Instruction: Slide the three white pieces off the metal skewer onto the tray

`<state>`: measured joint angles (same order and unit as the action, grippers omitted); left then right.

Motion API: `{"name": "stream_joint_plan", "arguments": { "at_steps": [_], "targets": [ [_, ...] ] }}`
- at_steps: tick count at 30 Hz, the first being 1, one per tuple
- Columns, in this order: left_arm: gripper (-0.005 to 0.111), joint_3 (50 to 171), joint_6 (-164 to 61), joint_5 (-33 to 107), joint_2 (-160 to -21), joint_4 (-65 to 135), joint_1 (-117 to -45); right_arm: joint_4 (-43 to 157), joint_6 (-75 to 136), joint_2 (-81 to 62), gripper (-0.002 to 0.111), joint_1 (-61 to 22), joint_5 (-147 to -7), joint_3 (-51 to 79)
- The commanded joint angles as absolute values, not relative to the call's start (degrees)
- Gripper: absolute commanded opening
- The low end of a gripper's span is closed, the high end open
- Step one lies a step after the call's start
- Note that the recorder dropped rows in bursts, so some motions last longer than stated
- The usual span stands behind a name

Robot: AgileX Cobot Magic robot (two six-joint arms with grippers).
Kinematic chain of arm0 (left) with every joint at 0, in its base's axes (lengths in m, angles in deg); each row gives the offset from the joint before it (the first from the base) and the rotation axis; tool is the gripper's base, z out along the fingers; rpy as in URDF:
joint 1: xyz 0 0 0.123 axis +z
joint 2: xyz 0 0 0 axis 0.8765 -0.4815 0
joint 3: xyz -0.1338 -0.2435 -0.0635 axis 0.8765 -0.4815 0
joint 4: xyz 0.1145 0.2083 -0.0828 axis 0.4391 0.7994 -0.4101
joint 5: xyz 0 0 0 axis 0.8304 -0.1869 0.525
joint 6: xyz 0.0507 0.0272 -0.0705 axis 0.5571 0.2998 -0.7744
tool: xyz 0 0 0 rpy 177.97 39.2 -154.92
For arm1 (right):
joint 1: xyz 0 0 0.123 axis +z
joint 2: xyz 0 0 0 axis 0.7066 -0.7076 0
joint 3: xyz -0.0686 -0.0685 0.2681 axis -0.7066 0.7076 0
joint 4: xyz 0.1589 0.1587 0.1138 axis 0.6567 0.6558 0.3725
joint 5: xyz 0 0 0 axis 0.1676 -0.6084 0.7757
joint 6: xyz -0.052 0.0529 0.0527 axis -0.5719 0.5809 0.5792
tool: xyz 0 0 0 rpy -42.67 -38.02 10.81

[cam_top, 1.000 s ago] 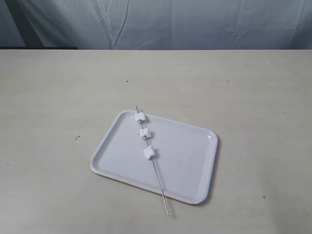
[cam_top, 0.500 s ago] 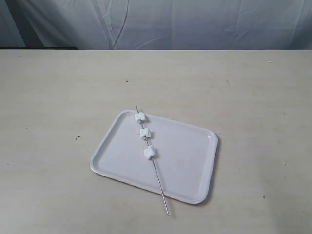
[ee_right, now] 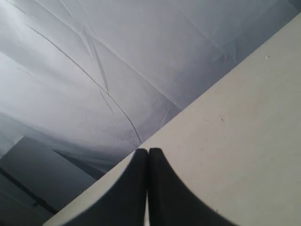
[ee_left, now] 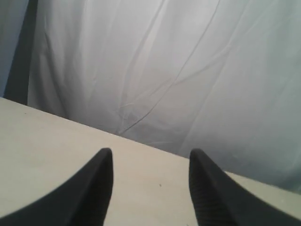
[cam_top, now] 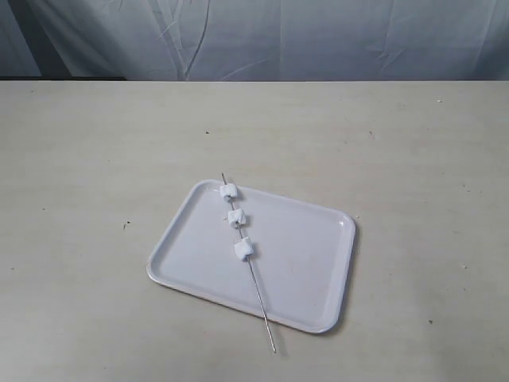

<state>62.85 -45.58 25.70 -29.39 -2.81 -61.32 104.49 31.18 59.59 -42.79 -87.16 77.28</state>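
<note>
The white tray (cam_top: 306,263) lies on the table near the middle of the exterior view. Across it rests the thin metal skewer (cam_top: 259,298), its far tip past the tray's back rim and its near tip on the table in front. Three white pieces are threaded on its far half: one (cam_top: 229,190) at the back rim, one (cam_top: 236,216) in the middle, one (cam_top: 243,249) nearest. Neither arm shows in the exterior view. My left gripper (ee_left: 150,157) is open over bare table. My right gripper (ee_right: 148,151) is shut with nothing in it. Neither wrist view shows the tray.
The beige table (cam_top: 413,159) stretches wide around the tray. A wrinkled pale cloth backdrop (cam_top: 318,36) hangs behind its far edge. A few small dark specks (cam_top: 126,225) mark the tabletop.
</note>
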Motion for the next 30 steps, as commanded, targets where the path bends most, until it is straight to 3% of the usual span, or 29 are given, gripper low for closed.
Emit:
{"name": "stream_joint_plan", "arguments": {
  "at_steps": [1, 7, 13, 16, 22, 30],
  "targets": [
    [0.048, 67.91, -31.8, 19.6, -37.83, -10.97, -63.68, 101.73, 30.75, 59.75, -0.001, -43.16, -85.59, 74.24],
    [0.048, 76.25, -16.84, 8.11, -50.14, -21.66, -64.16, 101.73, 30.75, 59.75, -0.001, -43.16, -82.92, 72.91],
    [0.048, 79.87, -13.15, 5.81, -57.53, -23.77, -64.16, 102.47, 31.18, 59.75, -0.001, -43.16, -81.42, 72.91],
    [0.054, 80.01, -13.15, 4.52, -60.59, -23.07, -64.16, 107.16, 31.99, 59.53, -0.001, -43.16, -82.87, 71.78],
    [0.059, 80.01, -13.01, -2.94, -67.26, -23.05, -64.16, 106.36, 17.68, 51.91, -0.001, -42.8, -96.43, 62.29],
    [0.059, 80.01, -7.16, -3.78, -73.74, -27.53, -64.16, 106.36, 5.97, 23.68, -0.001, -42.8, -124.02, 40.1]
  ]
}}
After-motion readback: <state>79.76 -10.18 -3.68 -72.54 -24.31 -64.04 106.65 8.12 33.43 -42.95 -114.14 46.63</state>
